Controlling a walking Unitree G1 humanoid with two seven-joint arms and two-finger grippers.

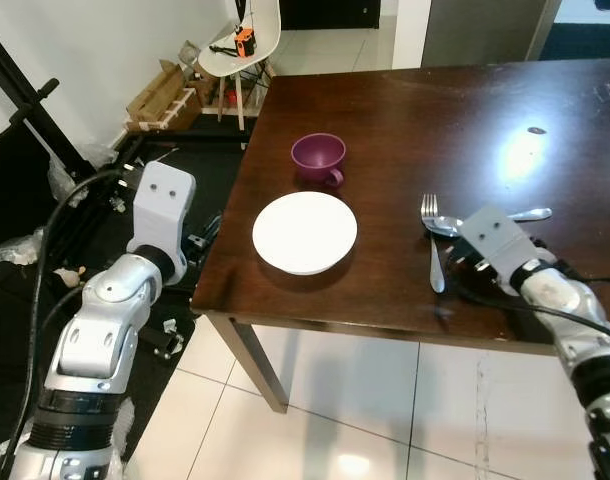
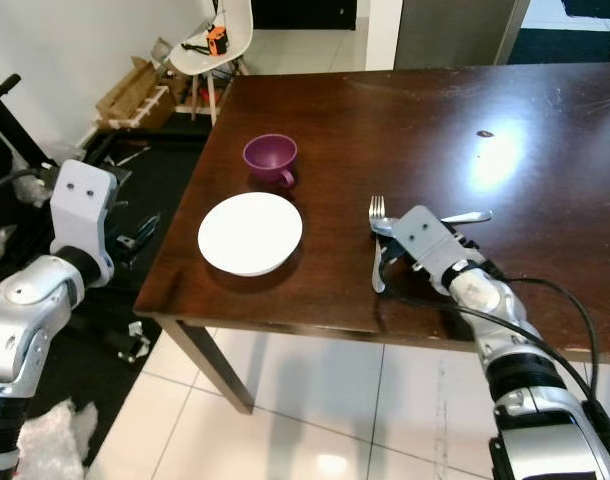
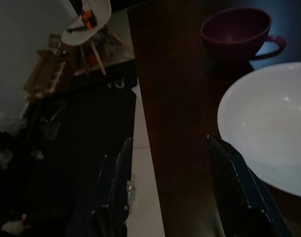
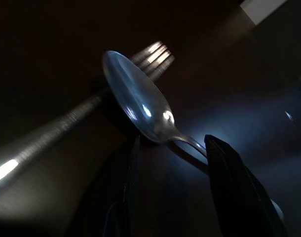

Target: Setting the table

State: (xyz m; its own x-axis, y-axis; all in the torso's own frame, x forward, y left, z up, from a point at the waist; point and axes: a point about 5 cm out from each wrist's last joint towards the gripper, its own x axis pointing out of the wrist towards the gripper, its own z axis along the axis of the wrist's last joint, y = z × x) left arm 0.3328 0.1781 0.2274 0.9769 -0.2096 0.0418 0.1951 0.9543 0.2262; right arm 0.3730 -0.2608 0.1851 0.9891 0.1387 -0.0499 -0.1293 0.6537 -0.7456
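On the dark wooden table [image 1: 385, 100] lie a white plate [image 1: 305, 232], a purple cup [image 1: 318, 157] just behind it, a fork [image 1: 434, 245] and a spoon [image 1: 447, 226] whose bowl rests across the fork. My right gripper [image 4: 172, 140] is low over the table at the spoon [image 4: 135, 94]. It is open, with the spoon's handle passing under its right finger. My left gripper [image 3: 170, 140] hangs open off the table's left edge, level with the plate [image 3: 269, 128], and holds nothing.
The table's front edge [image 1: 365, 325] is close to the fork and my right wrist. A white chair [image 1: 240, 40] and cardboard boxes [image 1: 160, 95] stand at the back left. Black stands, cables and scraps lie on the dark floor mat [image 1: 45, 240] on the left.
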